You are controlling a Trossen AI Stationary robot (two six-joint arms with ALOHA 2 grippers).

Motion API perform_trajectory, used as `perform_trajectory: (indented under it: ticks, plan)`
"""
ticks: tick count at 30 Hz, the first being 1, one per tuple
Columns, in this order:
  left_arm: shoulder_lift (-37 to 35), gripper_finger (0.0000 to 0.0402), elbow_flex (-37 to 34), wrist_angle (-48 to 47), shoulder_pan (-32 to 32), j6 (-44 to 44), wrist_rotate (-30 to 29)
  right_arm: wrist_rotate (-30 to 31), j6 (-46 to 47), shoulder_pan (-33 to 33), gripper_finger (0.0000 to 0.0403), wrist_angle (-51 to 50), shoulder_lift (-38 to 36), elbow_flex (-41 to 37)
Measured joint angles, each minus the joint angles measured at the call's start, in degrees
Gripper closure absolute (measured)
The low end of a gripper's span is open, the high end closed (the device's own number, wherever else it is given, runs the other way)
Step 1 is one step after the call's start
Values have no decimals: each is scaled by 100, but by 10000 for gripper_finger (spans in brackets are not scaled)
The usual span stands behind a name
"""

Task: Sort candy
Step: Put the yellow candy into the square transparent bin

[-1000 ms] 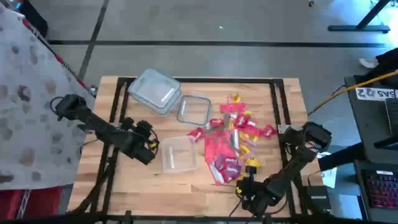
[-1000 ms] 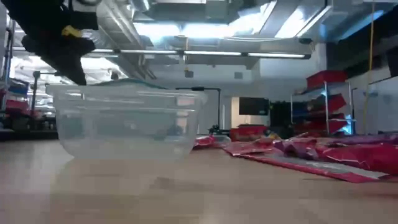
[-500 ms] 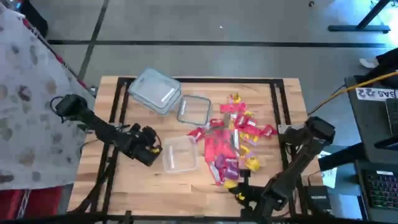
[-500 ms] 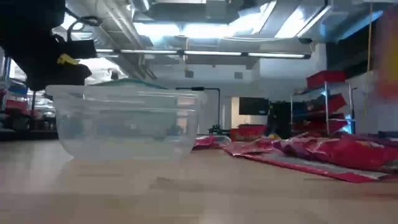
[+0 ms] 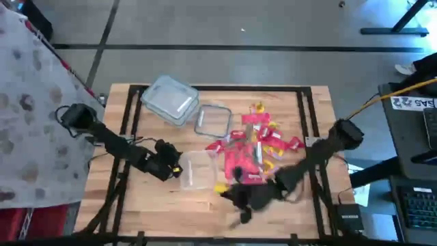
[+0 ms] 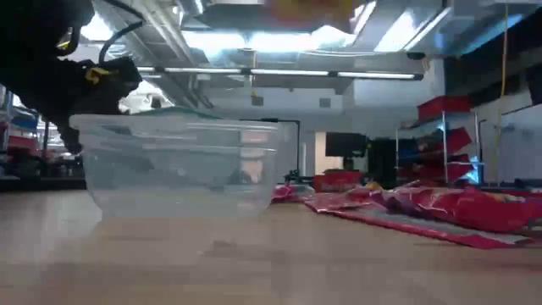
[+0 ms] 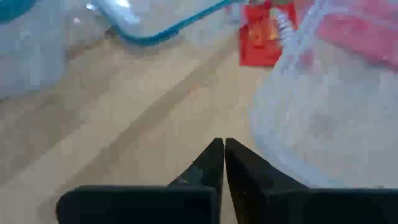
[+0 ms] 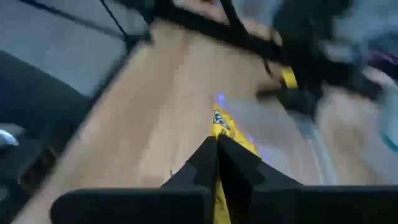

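Observation:
The candy is a heap of red, pink and yellow packets (image 5: 258, 145) lying on the wooden table right of centre. A clear tub (image 5: 198, 169) stands left of the heap; in the low view the tub (image 6: 178, 165) fills the left half. My left gripper (image 5: 179, 169) is shut, low beside the tub's left wall (image 7: 280, 112). My right gripper (image 5: 225, 191) hovers above the table just near-right of the tub, shut on a yellow candy (image 5: 220, 186). My left gripper (image 7: 224, 146) has its shut tips close to the tub's left wall; whether they touch it I cannot tell. My right gripper (image 8: 217, 146) pinches a yellow candy (image 8: 219, 124) between its two fingers. One end sticks out beyond the fingertips, and the piece is lifted clear of the table.
Two more clear tubs, one large (image 5: 171, 99) and one smaller (image 5: 213, 120), stand at the far left of the table. A black frame rail (image 5: 133, 113) runs around the tabletop. Bare wood lies along the near edge (image 5: 171, 212).
My right gripper has risen from the near right corner and swung toward the table's left, to just beside the tub, carrying the yellow candy with it. My left gripper has sunk and tipped beside the tub's left wall.

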Motion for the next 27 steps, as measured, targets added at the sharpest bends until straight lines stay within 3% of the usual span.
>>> perform_trajectory:
  ticks: [7,12,17,23,27]
  plan:
    - [0,402,2,306,0,146,3,-3039,848,-1390,403,1575,769,-2]
    - [0,402,2,332,-1,136,3,-4376,2090,-2094,403,2529,1499,-1]
    - [0,402,2,344,0,131,4,-4946,3570,-2633,403,3143,2142,0]
    - [0,402,2,351,-2,129,4,-4784,3872,-2870,392,2770,2340,-2]
    - [0,402,2,371,0,129,4,-4662,3793,-2908,351,2583,2333,7]
